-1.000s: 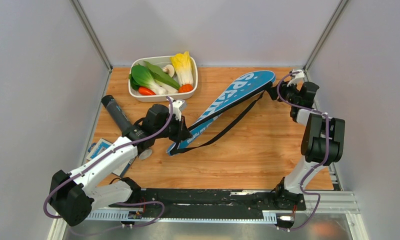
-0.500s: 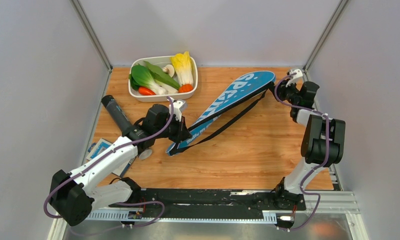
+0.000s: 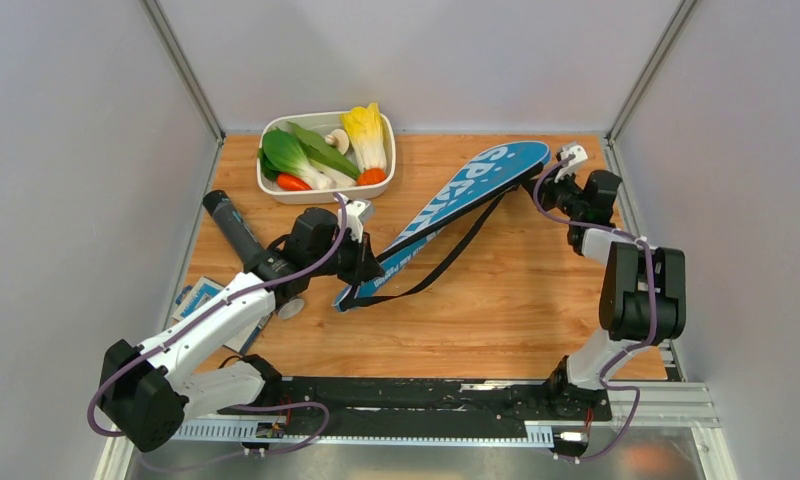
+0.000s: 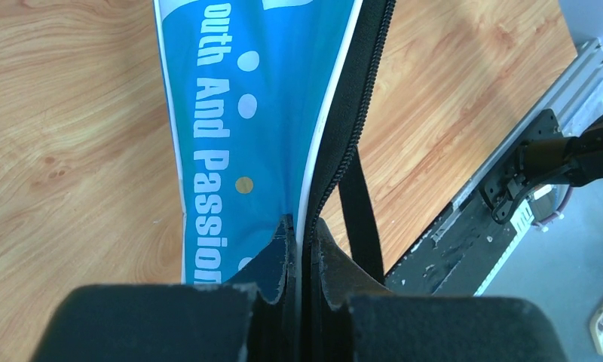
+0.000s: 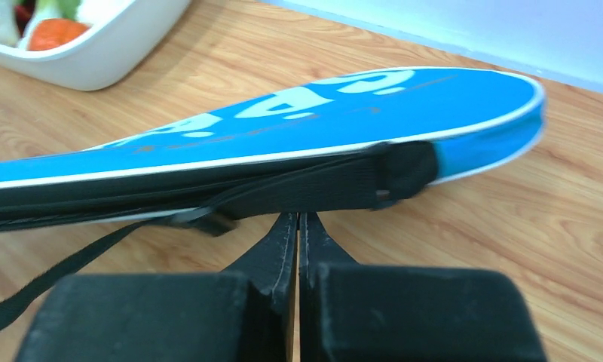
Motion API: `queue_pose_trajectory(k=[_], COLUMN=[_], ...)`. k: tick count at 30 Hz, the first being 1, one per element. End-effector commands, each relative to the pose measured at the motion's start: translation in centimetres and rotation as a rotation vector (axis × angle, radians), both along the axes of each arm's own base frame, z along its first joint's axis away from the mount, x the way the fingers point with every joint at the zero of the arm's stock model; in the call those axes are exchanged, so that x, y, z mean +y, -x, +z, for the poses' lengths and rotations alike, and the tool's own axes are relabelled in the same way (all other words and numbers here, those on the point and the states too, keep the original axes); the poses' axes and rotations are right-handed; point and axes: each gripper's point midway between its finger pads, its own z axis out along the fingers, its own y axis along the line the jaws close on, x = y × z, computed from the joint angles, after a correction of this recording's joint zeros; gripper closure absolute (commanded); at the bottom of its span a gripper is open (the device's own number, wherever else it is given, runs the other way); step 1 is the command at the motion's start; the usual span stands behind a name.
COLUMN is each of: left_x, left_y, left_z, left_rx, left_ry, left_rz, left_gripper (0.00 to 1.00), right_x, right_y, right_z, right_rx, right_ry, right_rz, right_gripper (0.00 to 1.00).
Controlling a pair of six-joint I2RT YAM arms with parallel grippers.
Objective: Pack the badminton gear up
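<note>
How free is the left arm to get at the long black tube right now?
Probably not straight away. The black tube lies close by, beside the wrist, but the left gripper is shut on the narrow end of the blue cover and would need to let go first.

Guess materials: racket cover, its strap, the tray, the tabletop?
Racket cover: likely coated synthetic fabric, smooth with slight sheen, printed lettering, white piping.
Strap: woven webbing, matte black, flat and limp.
Tray: probably plastic, glossy white, rounded rim.
Tabletop: wood or wood-look laminate, visible grain, satin.
</note>
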Motion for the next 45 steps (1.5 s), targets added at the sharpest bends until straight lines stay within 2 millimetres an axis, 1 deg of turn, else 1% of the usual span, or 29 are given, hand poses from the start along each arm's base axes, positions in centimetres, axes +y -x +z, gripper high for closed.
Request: queue_pose_trajectory(k=[1,6,9,10,16,18,25,26,28,31,33,35,37,39,41,44,45], left_x=[-1.7,-2.1,-2.3,-2.4,-2.8,-2.9,-3.4,-3.4,-3.6,-3.6,-3.6,-3.3,-2.7,-1.9,-1.0,0.4,0.7], left_y=[0.8,0.5,0.3,0.2,-0.5,-0.8,-1.5,-1.5,-1.7,-2.1,-2.3,-2.5,-2.9,-3.2,-3.5,-3.7,-3.6], left_z=[1.9,2.2,2.4,2.5,3.2,3.4,3.8,3.7,3.9,3.9,3.9,4.1,5.0,6.2,7.5,9.5,10.6], left_rx=[0.024,0.015,0.009,0.006,-0.014,-0.021,-0.03,-0.024,-0.024,-0.03,-0.042,-0.067,-0.113,-0.172,-0.233,-0.305,-0.344], left_ry=[0.098,0.121,0.133,0.139,0.171,0.177,0.209,0.212,0.221,0.225,0.217,0.191,0.165,0.137,0.108,0.066,0.064], left_rz=[-0.06,-0.059,-0.056,-0.055,-0.038,-0.028,-0.008,-0.004,0.001,0.019,0.016,0.014,0.025,0.044,0.063,0.087,0.082], left_gripper=[1.0,1.0,1.0,1.0,1.0,1.0,1.0,1.0,1.0,1.0,1.0,0.95,0.83,0.65,0.58,0.5,0.47], right_x=[4.0,6.3,8.2,9.9,15.1,17.2,24.0,24.8,26.0,27.7,28.3,28.2,27.9,27.7,27.4,27.0,26.8], right_y=[2.5,5.3,7.1,7.9,11.7,13.5,19.7,20.5,21.5,23.1,23.4,22.9,22.4,22.2,22.1,22.0,21.9], right_z=[3.0,3.1,3.7,3.8,5.2,5.8,5.4,5.2,5.2,5.9,6.5,6.9,7.3,7.6,7.9,8.1,8.1], right_rx=[-0.083,-0.069,-0.073,-0.077,-0.093,-0.1,-0.073,-0.063,-0.061,-0.037,-0.023,0.004,0.013,0.014,0.01,0.007,0.008], right_ry=[-0.008,-0.022,-0.028,-0.023,-0.011,-0.015,-0.019,-0.016,-0.008,-0.064,-0.094,-0.121,-0.129,-0.134,-0.145,-0.158,-0.16], right_rz=[0.101,0.143,0.181,0.22,0.312,0.355,0.475,0.494,0.498,0.52,0.505,0.458,0.423,0.402,0.382,0.355,0.347], right_gripper=[1.0,1.0,1.0,1.0,1.0,1.0,1.0,1.0,1.0,1.0,1.0,1.0,1.0,1.0,1.0,1.0,1.0])
